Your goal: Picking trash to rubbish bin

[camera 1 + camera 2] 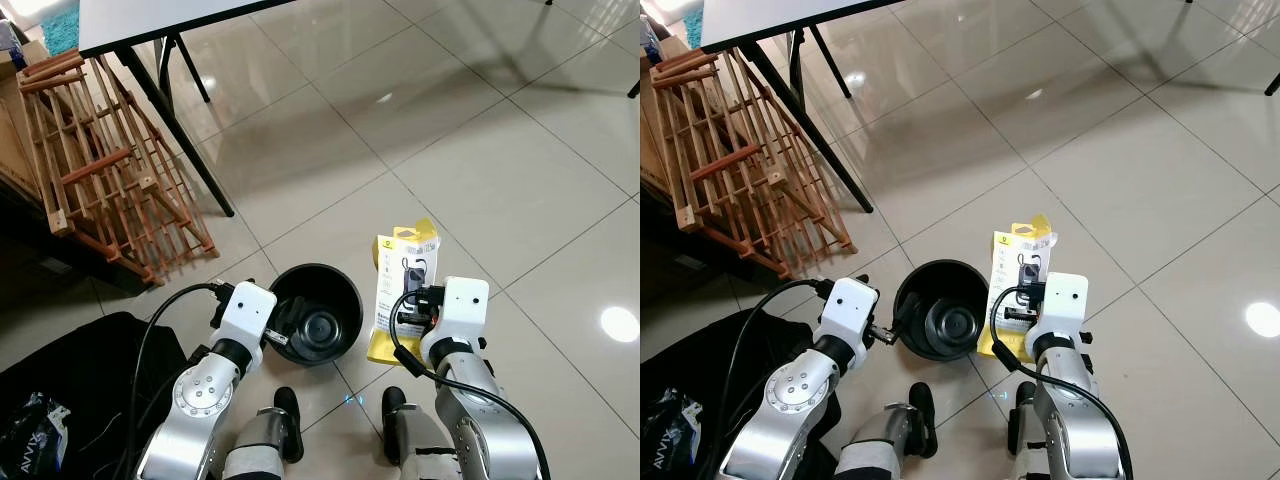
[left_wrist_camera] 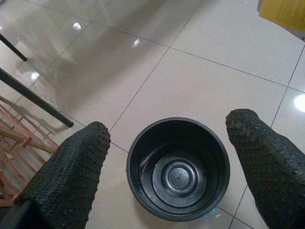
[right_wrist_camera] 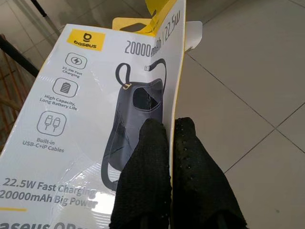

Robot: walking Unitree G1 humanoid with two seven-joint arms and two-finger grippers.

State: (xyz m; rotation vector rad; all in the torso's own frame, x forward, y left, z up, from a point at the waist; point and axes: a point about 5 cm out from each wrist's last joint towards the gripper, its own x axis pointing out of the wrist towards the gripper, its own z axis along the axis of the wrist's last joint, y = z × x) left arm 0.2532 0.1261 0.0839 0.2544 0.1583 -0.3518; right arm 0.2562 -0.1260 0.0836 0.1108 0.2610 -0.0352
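A round black rubbish bin stands empty on the tiled floor right in front of my feet. Just to its right I hold a yellow-and-white power bank package upright, with my right gripper shut on its edge. In the right wrist view the two black fingers pinch the card from both sides. My left gripper hangs open over the bin, one finger on each side of its rim in that view.
A wooden rack leans at the left under a white table with black legs. A black bag lies on the floor at the lower left. Open tiled floor stretches ahead and to the right.
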